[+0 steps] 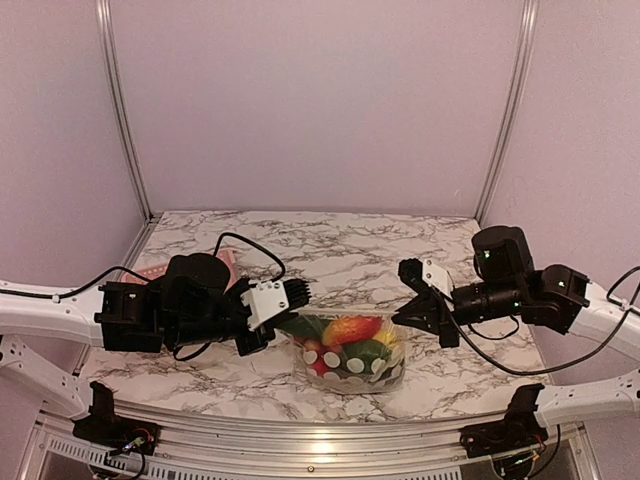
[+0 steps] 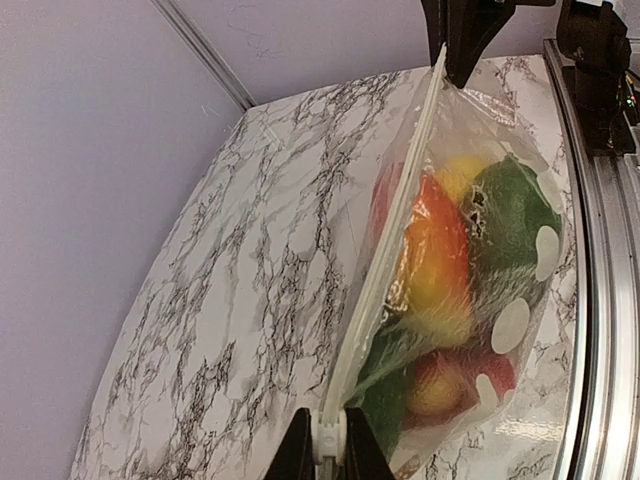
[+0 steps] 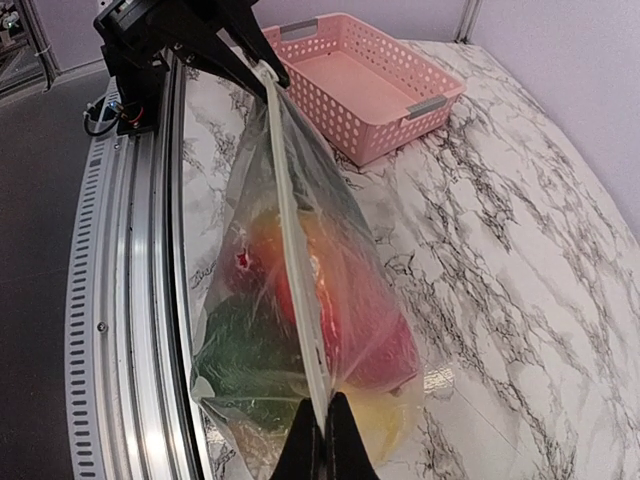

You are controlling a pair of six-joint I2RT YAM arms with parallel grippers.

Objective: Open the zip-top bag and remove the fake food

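Left tool (image 1: 300, 296), right tool (image 1: 404, 316), both pinched.

Zip-top bag (image 1: 392, 372) of red, yellow and green fake food (image 1: 352, 330) on marble table (image 1: 330, 240), pinched at opposite top corners by left gripper (image 1: 297, 298) and right gripper (image 1: 402, 318).

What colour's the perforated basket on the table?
Pink. The basket shows best in the right wrist view.
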